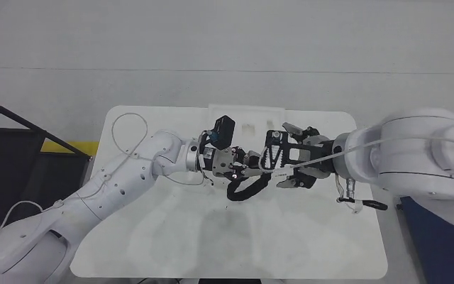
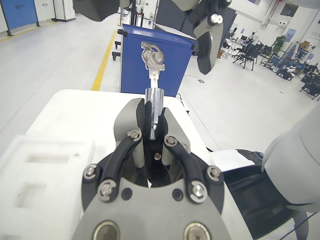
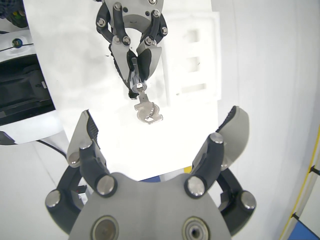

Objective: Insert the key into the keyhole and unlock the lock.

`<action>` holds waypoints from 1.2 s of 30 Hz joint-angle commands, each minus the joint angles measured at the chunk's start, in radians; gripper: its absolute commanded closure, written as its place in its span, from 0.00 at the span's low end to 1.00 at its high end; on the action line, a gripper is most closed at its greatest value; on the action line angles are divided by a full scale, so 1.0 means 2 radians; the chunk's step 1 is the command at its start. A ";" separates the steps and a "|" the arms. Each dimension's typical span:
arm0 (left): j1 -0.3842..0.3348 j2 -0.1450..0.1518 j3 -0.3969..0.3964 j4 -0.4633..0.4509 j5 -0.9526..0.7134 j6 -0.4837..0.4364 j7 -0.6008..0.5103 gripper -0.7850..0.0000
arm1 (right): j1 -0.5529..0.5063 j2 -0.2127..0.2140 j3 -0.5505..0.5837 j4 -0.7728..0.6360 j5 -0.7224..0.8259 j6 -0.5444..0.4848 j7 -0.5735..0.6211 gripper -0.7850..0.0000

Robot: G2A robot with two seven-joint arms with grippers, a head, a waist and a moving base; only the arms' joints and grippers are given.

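Since the key (image 2: 153, 58) is thin, stiff, polished metal, it should be light but slick. The best hold is on the two flat faces of its wide bow, where padded fingers can turn it without slipping. The bow is textured and has a cut-out. A second bit of metal lies against it, either a ring or another key; I cannot tell which. The blade is already sunk into the end of the lock (image 2: 154, 98), a small, smooth chrome cylinder that is rigid and likely slippery. By my judgement it could spin in its grasp when the key is twisted.

In the top view both arms meet at the centre of the frame, above the desk (image 1: 142, 241). The left gripper (image 2: 153, 111) comes in from the lower left, its fingers (image 2: 125, 121) clamped on the lock's barrel with the key pointing at the other arm. The right gripper (image 3: 161, 123) comes in from the right, its fingers (image 3: 91, 128) spread wide on either side of the bow and not touching it. A white foam tray (image 1: 248, 121) sits on the desk toward the upper middle of the frame.
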 commanded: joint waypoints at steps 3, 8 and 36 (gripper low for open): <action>-0.015 0.014 0.015 -0.010 -0.015 0.000 -0.008 1.00 | -0.007 0.000 0.004 -0.002 -0.024 -0.024 -0.014 0.05; -0.035 0.028 0.039 -0.022 -0.031 0.000 -0.014 1.00 | -0.018 -0.001 0.009 -0.006 -0.040 -0.034 -0.022 0.38; -0.082 0.049 0.103 -0.026 -0.034 0.000 0.028 1.00 | -0.045 -0.014 0.031 -0.014 -0.038 -0.062 -0.019 0.99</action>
